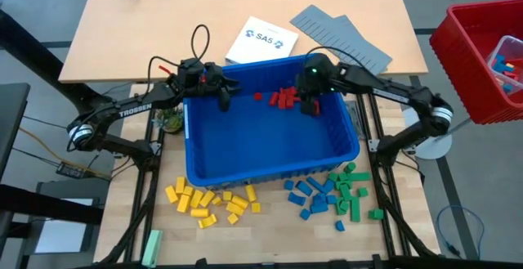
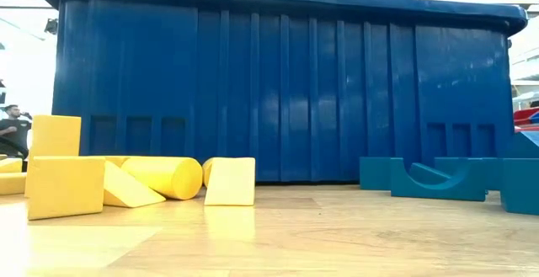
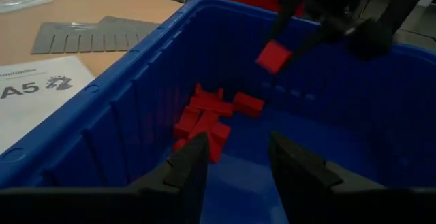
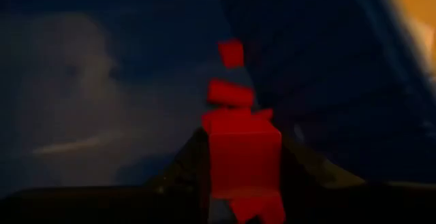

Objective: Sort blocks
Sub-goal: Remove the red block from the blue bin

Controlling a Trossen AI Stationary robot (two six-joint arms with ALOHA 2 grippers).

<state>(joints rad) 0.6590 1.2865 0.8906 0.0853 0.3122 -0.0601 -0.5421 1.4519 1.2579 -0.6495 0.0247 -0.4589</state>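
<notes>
A blue bin [image 1: 270, 171] stands mid-table with a pile of red blocks [image 1: 282, 97] on its floor at the far side, also seen in the left wrist view [image 3: 208, 118]. My right gripper [image 1: 309, 104] hangs inside the bin above that pile, shut on one red block [image 3: 274, 55]. My left gripper [image 3: 235, 163] waits open over the bin's far left corner, nothing between its fingers. In front of the bin lie yellow blocks [image 1: 208, 202], blue blocks [image 1: 310, 195] and green blocks [image 1: 351, 191] in separate heaps. My right gripper pinches the red block by two opposite faces [image 4: 242, 152] between its two fingers, at their free ends. The fingers [image 3: 289, 20] slant down from above. The block is lifted clear of the bin floor and the pile below it.
A red crate [image 1: 482, 56] with more blocks stands off the table's right. Grey ridged panels [image 1: 339, 32] and a printed sheet [image 1: 260, 40] lie behind the bin. A pale green bar [image 1: 152, 246] lies at the near left. The bin's tall walls [image 2: 278, 92] surround my right gripper.
</notes>
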